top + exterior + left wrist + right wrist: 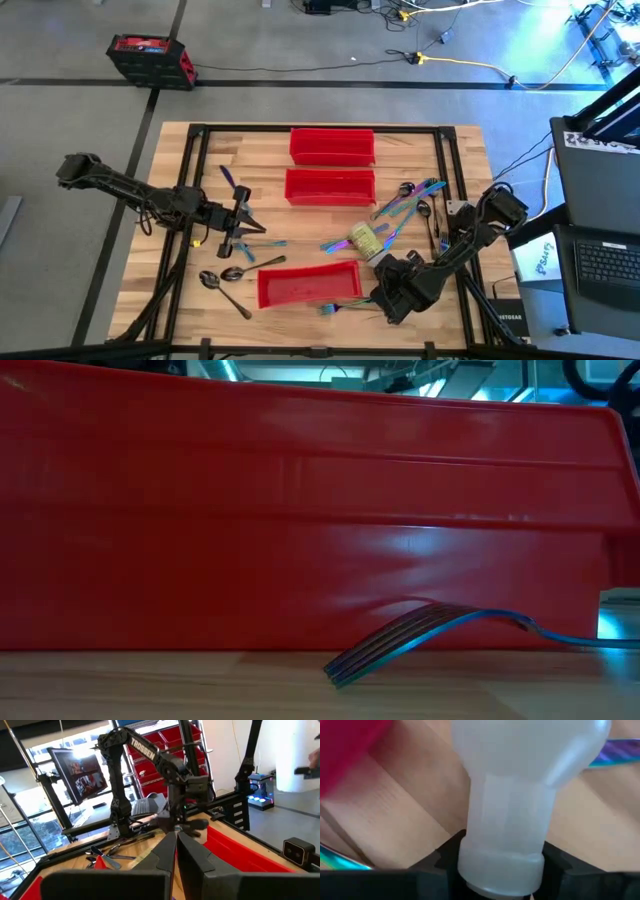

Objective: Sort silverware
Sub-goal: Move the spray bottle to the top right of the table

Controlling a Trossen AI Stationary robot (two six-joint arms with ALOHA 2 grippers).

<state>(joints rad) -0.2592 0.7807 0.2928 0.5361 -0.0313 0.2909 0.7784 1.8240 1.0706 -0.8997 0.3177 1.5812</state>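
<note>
Silverware lies scattered on the wooden table: an iridescent cluster (408, 200) at the right, two spoons (222, 277) at the near left, and a fork (420, 630) with its tines on the wood in front of the near red bin (308, 284). A clear spray bottle (365, 240) with a yellow label lies right of centre. My right gripper (384, 263) points steeply down at its narrow end and is shut on it. My left gripper (246, 222) hangs shut and level above the table's left part, holding nothing. My right gripper (501, 867) has the spray bottle's neck collar (500, 857) between its two fingers (445, 862), one on each side. The fingers come slanting down from the table's near right. The bottle's wider body (530, 750) reaches away from the fingers over the wood.
Two more red bins (332, 145) (330, 186) stand one behind the other at the far centre. Black frame bars (442, 170) run along the table's sides. A knife (228, 177) and blue pieces (268, 243) lie around my left gripper.
</note>
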